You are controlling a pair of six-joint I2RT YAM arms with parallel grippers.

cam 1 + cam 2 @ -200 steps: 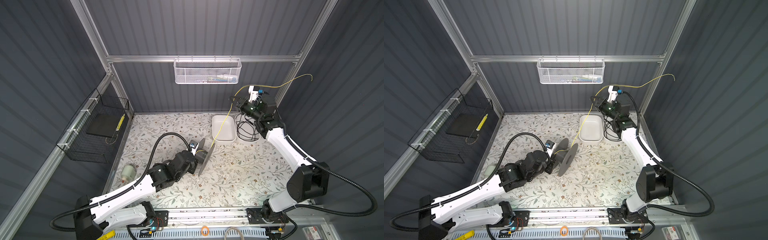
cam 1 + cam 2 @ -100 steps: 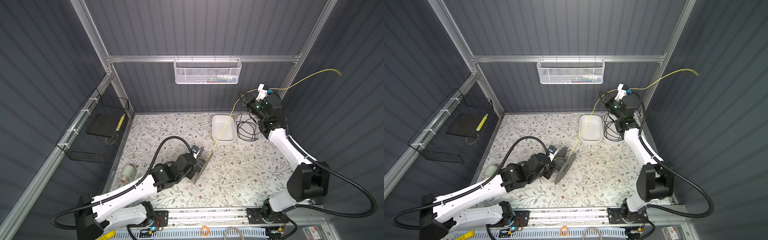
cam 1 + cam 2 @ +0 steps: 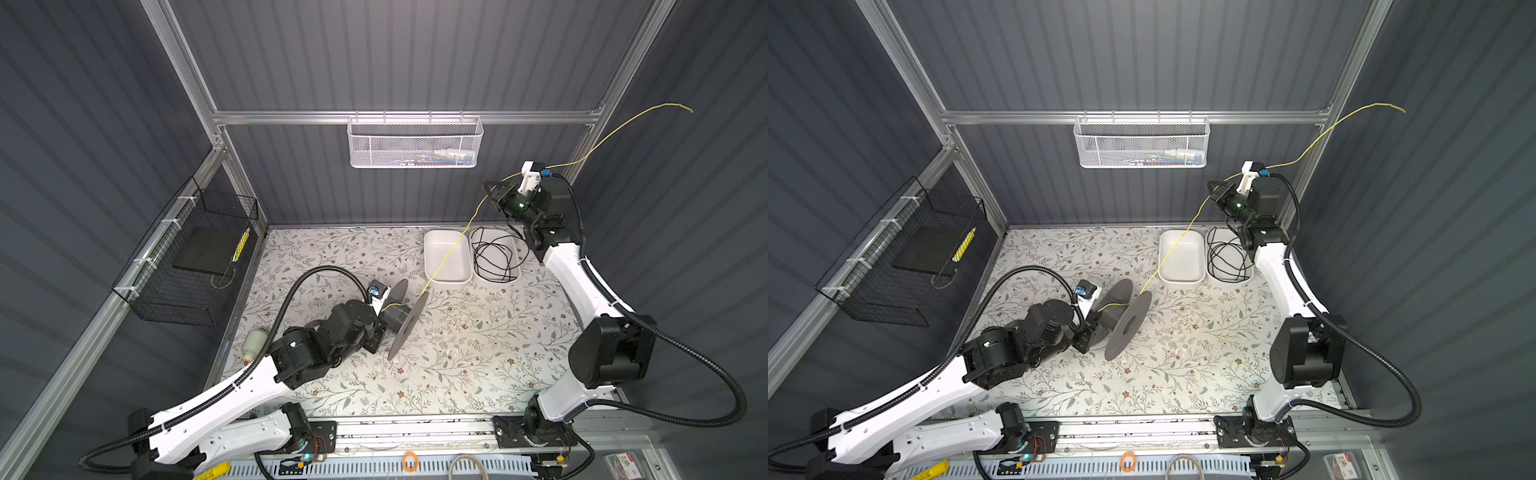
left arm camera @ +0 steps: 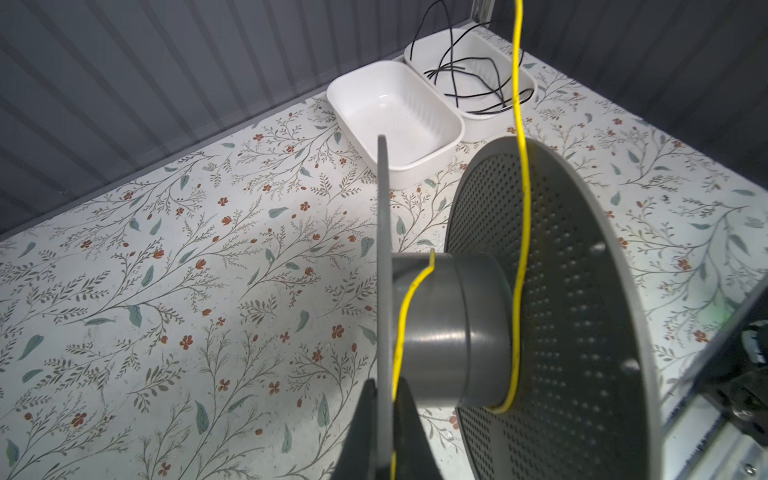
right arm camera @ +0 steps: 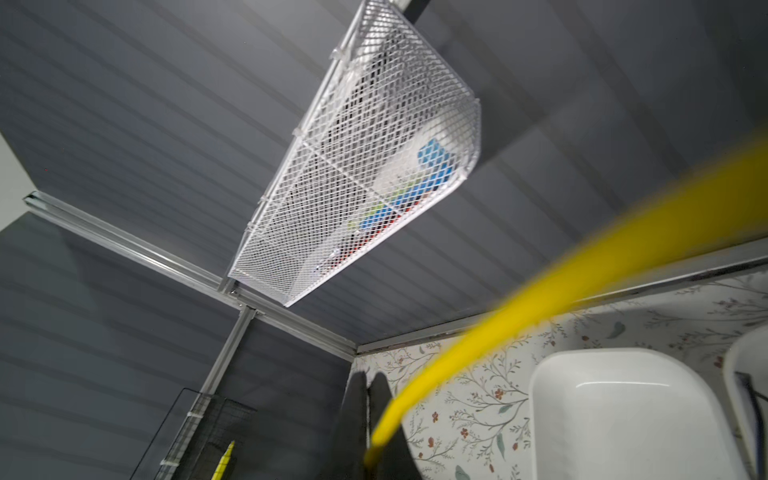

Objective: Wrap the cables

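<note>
Left gripper (image 4: pixel 384 415) clamps the spool (image 3: pixel 409 326) by its thin flange. The spool has tilted over the last second, and about one turn of yellow wire (image 5: pixel 582 278) lies on the hub. Far corner: right gripper (image 5: pixel 369 399) has just pinched shut on the wire, held high. I judge the run taut enough to wind.

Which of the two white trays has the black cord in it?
The right-hand tray in both top views; the left-hand tray beside it is empty.
</note>
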